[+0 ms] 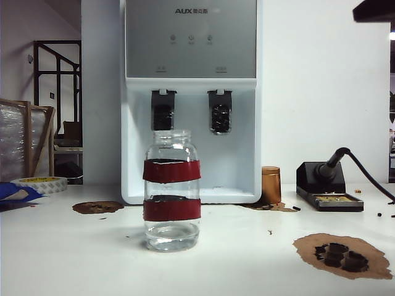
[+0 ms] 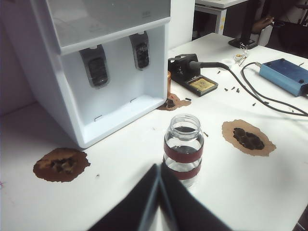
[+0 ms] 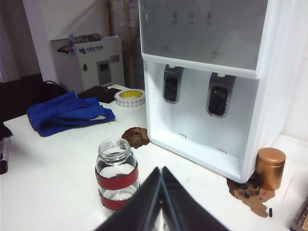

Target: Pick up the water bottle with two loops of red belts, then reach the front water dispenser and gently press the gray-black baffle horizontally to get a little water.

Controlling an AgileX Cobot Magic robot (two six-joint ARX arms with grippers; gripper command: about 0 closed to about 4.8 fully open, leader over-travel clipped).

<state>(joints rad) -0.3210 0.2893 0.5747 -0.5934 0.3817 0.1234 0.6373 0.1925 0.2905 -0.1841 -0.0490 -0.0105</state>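
**Trainee:** Two grippers, both empty?

**Me:** Both. My left gripper and my right gripper each have their fingers pressed together into a point, pinching nothing. Each hangs above the table with the water bottle just beyond its tip. The bottle stands upright on the white table, in front of the water dispenser and clear of it, a little water in the bottom.

**Trainee:** So how would you take it?

**Me:** I judge the pick-up hasn't started. One arm should spread its fingers first, come in level, and close on the glass between or on the two red bands. I'd keep the bottle upright because its mouth is open. Then I'd carry it to the gray-black baffle, the duller paddle, not the shiny paddle, and push straight back, gently.

**Trainee:** What can't you make out?

**Me:** My left arm doesn't show in the exterior view, so I can't judge its height over the table from there. My own fingers cover part of the bottle's base in both wrist views. The glass is clear, so its edges are faint against the white dispenser. The copper cylinder is half hidden behind the dispenser from the left wrist.
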